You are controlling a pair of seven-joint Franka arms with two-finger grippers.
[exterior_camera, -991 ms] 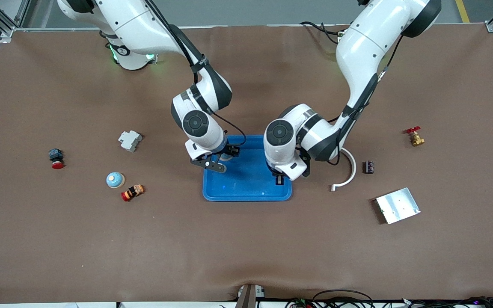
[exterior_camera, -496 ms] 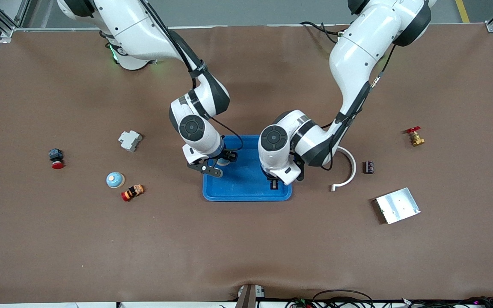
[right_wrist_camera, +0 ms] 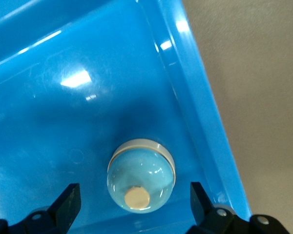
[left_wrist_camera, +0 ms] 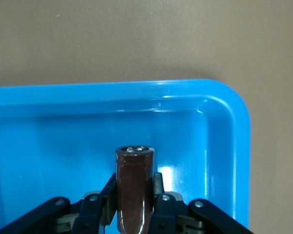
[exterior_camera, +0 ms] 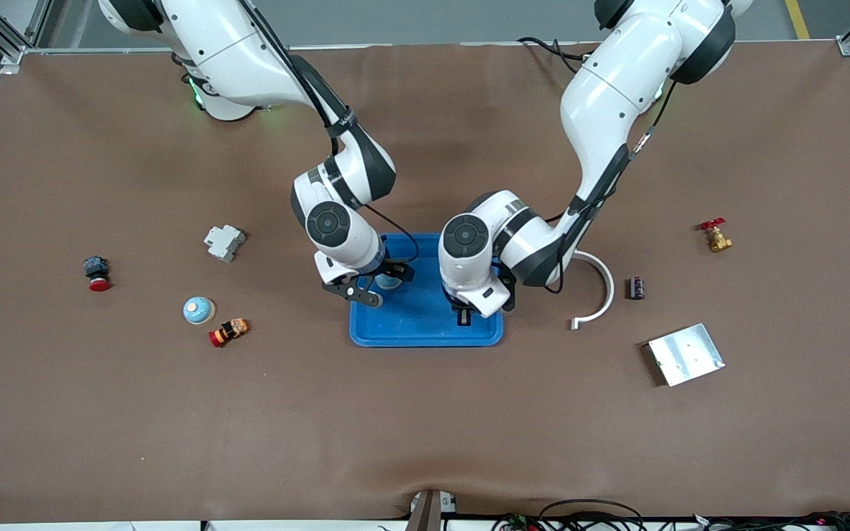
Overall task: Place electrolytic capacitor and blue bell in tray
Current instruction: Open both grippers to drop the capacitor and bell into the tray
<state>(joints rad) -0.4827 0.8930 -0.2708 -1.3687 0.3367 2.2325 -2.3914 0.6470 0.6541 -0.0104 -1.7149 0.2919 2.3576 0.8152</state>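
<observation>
The bright-blue tray (exterior_camera: 417, 324) lies mid-table. A blue bell (right_wrist_camera: 141, 175), a glossy dome with a cream button, rests on the tray floor by a corner of the rim (right_wrist_camera: 205, 131). My right gripper (right_wrist_camera: 135, 201) stands open around it, fingers apart from the dome on both sides. In the front view that gripper (exterior_camera: 384, 284) is over the tray's end toward the right arm. My left gripper (left_wrist_camera: 135, 183) is shut on a dark-brown electrolytic capacitor (left_wrist_camera: 134, 168), held over the tray floor (left_wrist_camera: 63, 146). In the front view this gripper (exterior_camera: 463, 317) is over the tray's other end.
Toward the right arm's end lie a second blue bell (exterior_camera: 198, 310), a red-and-orange part (exterior_camera: 228, 332), a grey block (exterior_camera: 224, 243) and a red button (exterior_camera: 97, 273). Toward the left arm's end lie a white curved piece (exterior_camera: 596, 291), a small dark cylinder (exterior_camera: 637, 287), a silver plate (exterior_camera: 685, 354) and a red-handled valve (exterior_camera: 715, 236).
The right gripper has opened and let go of the blue bell, which now sits in the tray. The left gripper with the capacitor has shifted over the tray toward the right arm's end.
</observation>
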